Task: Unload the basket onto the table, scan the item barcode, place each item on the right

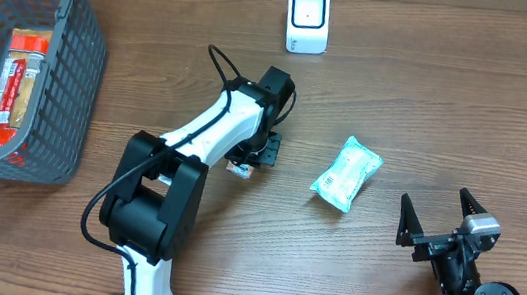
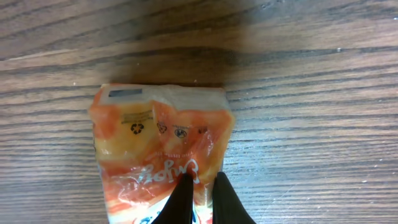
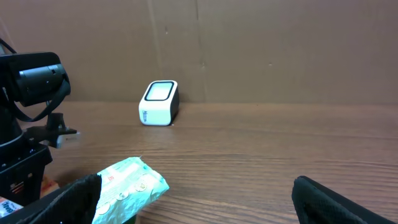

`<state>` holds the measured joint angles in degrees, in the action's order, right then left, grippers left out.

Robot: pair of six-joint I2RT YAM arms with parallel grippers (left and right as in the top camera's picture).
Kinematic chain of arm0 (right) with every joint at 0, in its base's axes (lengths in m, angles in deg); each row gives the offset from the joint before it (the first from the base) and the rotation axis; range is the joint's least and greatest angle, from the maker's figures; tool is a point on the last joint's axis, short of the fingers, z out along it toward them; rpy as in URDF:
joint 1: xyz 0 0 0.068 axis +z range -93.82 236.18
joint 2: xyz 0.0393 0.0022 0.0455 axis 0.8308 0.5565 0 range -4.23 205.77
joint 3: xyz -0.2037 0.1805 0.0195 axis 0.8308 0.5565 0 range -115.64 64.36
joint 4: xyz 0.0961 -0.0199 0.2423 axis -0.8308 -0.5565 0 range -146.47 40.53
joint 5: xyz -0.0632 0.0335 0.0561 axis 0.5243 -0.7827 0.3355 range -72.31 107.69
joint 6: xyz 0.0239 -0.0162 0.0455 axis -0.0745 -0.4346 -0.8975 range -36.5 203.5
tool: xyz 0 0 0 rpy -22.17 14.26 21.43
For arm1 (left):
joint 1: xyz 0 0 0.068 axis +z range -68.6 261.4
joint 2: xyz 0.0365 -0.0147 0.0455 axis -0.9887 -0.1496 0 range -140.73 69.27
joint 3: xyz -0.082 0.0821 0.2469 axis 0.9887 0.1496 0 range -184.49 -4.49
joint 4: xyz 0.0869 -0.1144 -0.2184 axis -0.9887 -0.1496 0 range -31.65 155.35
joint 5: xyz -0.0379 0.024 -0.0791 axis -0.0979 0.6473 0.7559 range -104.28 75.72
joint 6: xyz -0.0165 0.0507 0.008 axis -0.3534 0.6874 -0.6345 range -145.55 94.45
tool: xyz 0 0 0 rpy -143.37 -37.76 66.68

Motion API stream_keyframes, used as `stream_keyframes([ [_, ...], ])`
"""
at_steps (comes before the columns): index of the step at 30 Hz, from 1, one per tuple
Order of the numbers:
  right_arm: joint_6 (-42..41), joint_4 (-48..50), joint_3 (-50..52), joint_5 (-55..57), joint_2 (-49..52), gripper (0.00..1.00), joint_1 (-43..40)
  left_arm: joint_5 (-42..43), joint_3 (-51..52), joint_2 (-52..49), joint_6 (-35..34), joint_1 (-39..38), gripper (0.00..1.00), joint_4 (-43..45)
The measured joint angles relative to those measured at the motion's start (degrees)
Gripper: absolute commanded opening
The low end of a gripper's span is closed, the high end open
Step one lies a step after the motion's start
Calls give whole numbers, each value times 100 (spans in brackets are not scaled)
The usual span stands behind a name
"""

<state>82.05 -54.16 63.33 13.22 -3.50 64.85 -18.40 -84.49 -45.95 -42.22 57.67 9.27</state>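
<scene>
An orange snack packet [image 2: 158, 146] lies flat on the wooden table, its printed side up. My left gripper [image 2: 203, 190] is shut just above the packet's near end, with nothing pinched between the two black fingers. From overhead only a corner of that packet [image 1: 238, 169] shows under the left gripper [image 1: 252, 156]. The white barcode scanner [image 1: 307, 19] stands at the far middle of the table, window facing forward, also visible as the scanner [image 3: 159, 102]. My right gripper [image 1: 441, 218] rests open near the front right, holding nothing.
A teal wipes packet [image 1: 347, 174] lies between the two arms, close to the right gripper's left finger [image 3: 65, 199]. A grey wire basket [image 1: 76, 74] at the far left holds a red packet [image 1: 17, 87]. A brown cardboard wall [image 3: 249, 50] backs the table.
</scene>
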Motion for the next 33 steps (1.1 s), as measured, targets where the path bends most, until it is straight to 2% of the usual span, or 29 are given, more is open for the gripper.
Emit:
stream_keyframes([
  [7,-4,2,0,2,0,100,0,-101,-330,2,-22,-20,8,-240],
  [13,-2,2,0,4,0,100,0,-111,-404,4,-37,-28,4,-356],
  [33,-4,2,0,2,0,100,0,24,-166,4,-37,-31,4,-59],
])
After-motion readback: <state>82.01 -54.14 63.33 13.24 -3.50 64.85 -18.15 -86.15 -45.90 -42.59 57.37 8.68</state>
